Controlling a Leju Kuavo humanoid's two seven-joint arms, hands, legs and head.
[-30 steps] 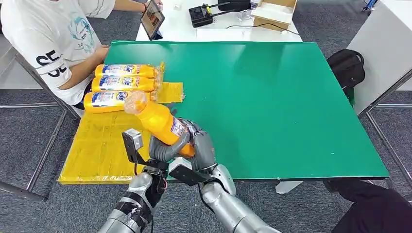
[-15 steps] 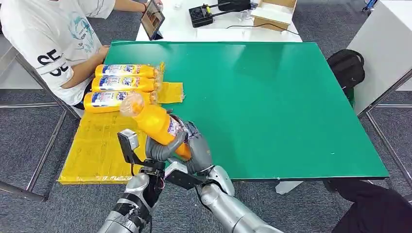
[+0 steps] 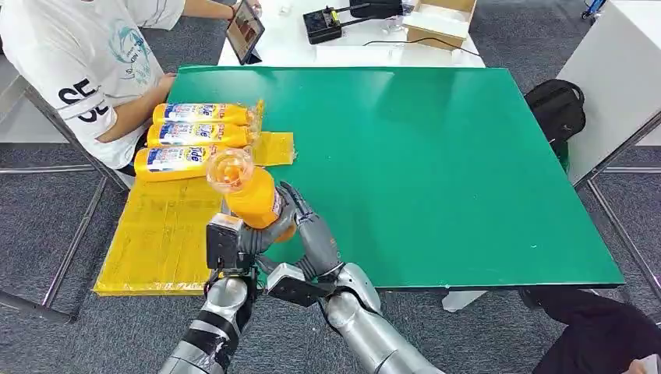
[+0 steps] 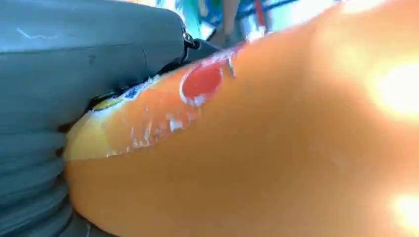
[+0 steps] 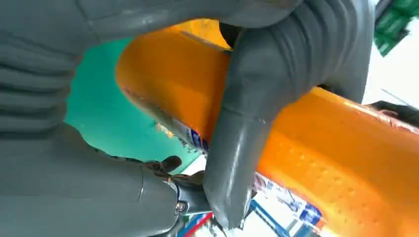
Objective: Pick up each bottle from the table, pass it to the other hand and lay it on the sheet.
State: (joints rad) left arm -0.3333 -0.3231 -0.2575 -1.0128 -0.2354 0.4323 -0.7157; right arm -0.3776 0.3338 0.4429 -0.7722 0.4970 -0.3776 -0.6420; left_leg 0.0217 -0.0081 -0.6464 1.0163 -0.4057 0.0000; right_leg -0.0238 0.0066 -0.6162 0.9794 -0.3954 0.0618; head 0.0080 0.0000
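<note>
While upright, bottle (image 3: 251,195) fills both hands.

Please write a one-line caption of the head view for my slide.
Both hands, left hand and right hand, grip an orange bottle beside three bottles on the yellow sheet.

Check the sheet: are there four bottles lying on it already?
No, three bottles lie on the yellow sheet; the fourth bottle is in the hands.

the bottle (image 3: 251,193) has tipped upright; the right hand (image 3: 310,234) has loosened.
</note>
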